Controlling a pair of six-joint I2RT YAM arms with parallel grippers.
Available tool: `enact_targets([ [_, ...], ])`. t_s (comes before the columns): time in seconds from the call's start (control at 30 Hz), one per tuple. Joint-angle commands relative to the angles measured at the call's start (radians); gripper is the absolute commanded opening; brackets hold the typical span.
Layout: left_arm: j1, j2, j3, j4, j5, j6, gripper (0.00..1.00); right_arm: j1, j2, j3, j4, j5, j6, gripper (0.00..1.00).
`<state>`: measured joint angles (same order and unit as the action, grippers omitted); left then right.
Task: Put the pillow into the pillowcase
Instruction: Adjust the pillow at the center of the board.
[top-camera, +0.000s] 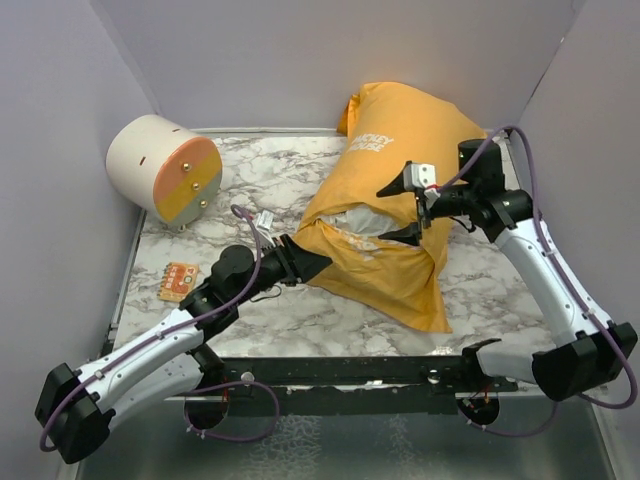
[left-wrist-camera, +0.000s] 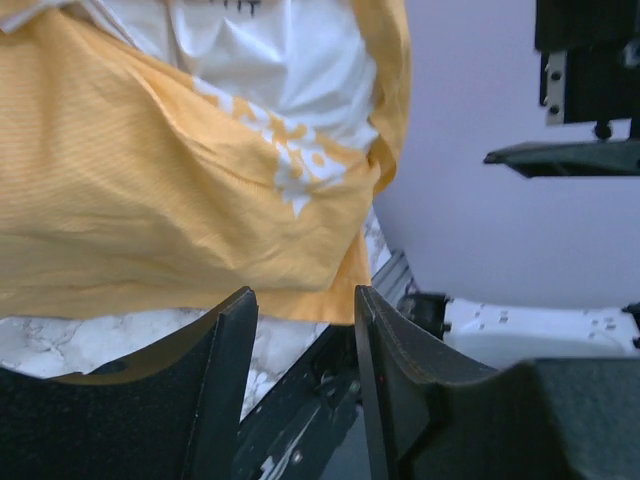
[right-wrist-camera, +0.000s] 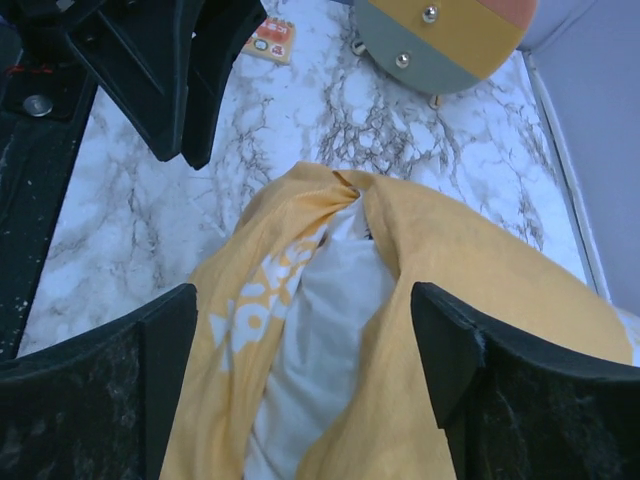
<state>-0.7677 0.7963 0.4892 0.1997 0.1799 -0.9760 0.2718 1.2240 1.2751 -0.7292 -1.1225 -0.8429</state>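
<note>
- While the pillow (top-camera: 362, 221) sits largely inside the pillowcase (top-camera: 400, 150), insertion is not complete: a white patch shows through the open mouth on the case's left side, about halfway along its length.
- Location: the filled pillowcase lies on the marble table (top-camera: 280, 180), right of centre. It runs from the far wall toward the near edge, with the white lettering facing up at the far end.
- Left gripper (top-camera: 318, 265): positioned just beside the near-left edge of the case. In the wrist view the jaws stand partly open with nothing between them; the orange fabric lies beyond the fingertips.
- Right gripper (top-camera: 390, 213): hovers above the mouth of the case. Its jaws are spread wide and hold nothing; the wrist view shows the gap in the fabric and the white pillow directly below.
- Done, by appearance: the bulk of the pillow is enclosed and the far end of the case is plump.
- Left to do, by judgement: draw the loose orange edges over the exposed patch, and settle the slack, flat near corner of the case.
- Other items: a cream-and-orange cylinder (top-camera: 165, 168) at the far left and a small card (top-camera: 178, 281) at the near left, both well apart from the work.
</note>
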Motion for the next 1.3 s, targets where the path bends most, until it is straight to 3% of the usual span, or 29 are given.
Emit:
enact_targets([
  [0.0,0.004,0.024,0.031,0.109,-0.2,-0.133,0.48,0.092,0.063,0.061,0.146,0.121,0.036,0.82],
  [0.27,0.003,0.289,0.143,0.145,-0.234,-0.141,0.51,0.161,0.142,0.044,0.253,0.369,0.075,0.82],
  [0.5,0.006,0.353,0.136,0.15,-0.307,-0.113,0.49,0.188,0.186,0.037,0.271,0.466,0.09,0.8],
  [0.6,0.015,0.381,0.136,0.168,-0.311,-0.102,0.43,0.224,0.208,0.032,0.287,0.557,0.086,0.77],
  [0.63,0.02,0.394,0.138,0.178,-0.306,-0.1,0.35,0.236,0.219,0.03,0.29,0.587,0.085,0.75],
  [0.73,0.035,0.414,0.142,0.212,-0.279,-0.084,0.03,0.252,0.254,0.015,0.311,0.698,0.093,0.67],
  [0.77,0.037,0.41,0.144,0.216,-0.262,-0.071,0.0,0.252,0.266,0.003,0.321,0.744,0.097,0.62],
  [0.93,0.034,0.289,0.191,0.228,-0.109,0.002,0.0,0.252,0.31,-0.136,0.384,0.95,0.065,0.31],
  [1.0,0.016,0.233,0.249,0.228,-0.049,0.019,0.0,0.251,0.341,-0.204,0.399,1.001,0.06,0.25],
  [1.13,-0.017,0.197,0.357,0.252,0.016,0.043,0.0,0.251,0.406,-0.307,0.392,0.985,0.087,0.16],
  [1.27,-0.018,0.245,0.345,0.33,0.047,0.026,0.0,0.249,0.365,-0.315,0.248,0.701,0.114,0.17],
])
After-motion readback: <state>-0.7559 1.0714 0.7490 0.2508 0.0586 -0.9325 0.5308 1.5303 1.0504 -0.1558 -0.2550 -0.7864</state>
